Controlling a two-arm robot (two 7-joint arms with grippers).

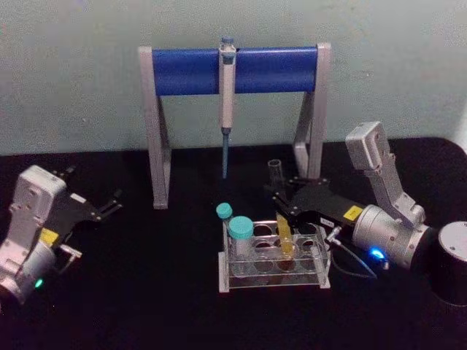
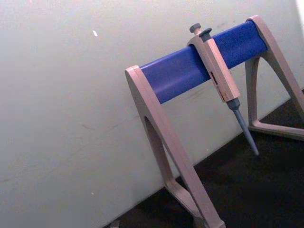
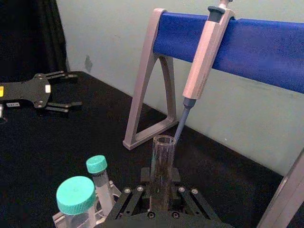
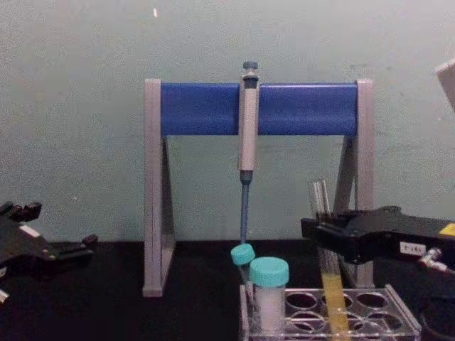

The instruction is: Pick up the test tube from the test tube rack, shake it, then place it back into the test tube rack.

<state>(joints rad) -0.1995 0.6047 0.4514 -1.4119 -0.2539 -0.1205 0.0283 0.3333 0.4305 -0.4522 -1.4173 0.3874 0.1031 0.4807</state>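
Observation:
The test tube [image 1: 280, 211] is a long clear glass tube with yellow liquid [image 4: 333, 297] in its lower part. It leans slightly, with its lower end down in a hole of the test tube rack [image 1: 321, 279], a low clear tray. My right gripper [image 1: 279, 198] reaches in from the right and is shut on the tube's upper half, seen from the side in the chest view [image 4: 323, 232]. The tube's open mouth [image 3: 163, 140] rises between the fingers in the right wrist view. My left gripper [image 1: 109, 205] rests open at the far left, holding nothing.
Two teal-capped vials [image 1: 240, 228] [image 1: 224, 211] stand in the rack's left end. Behind the rack is a grey-legged stand with a blue crossbar [image 1: 233, 69], and a pipette [image 1: 227, 109] hangs from it. A dark cylinder [image 1: 449, 262] sits at the right edge.

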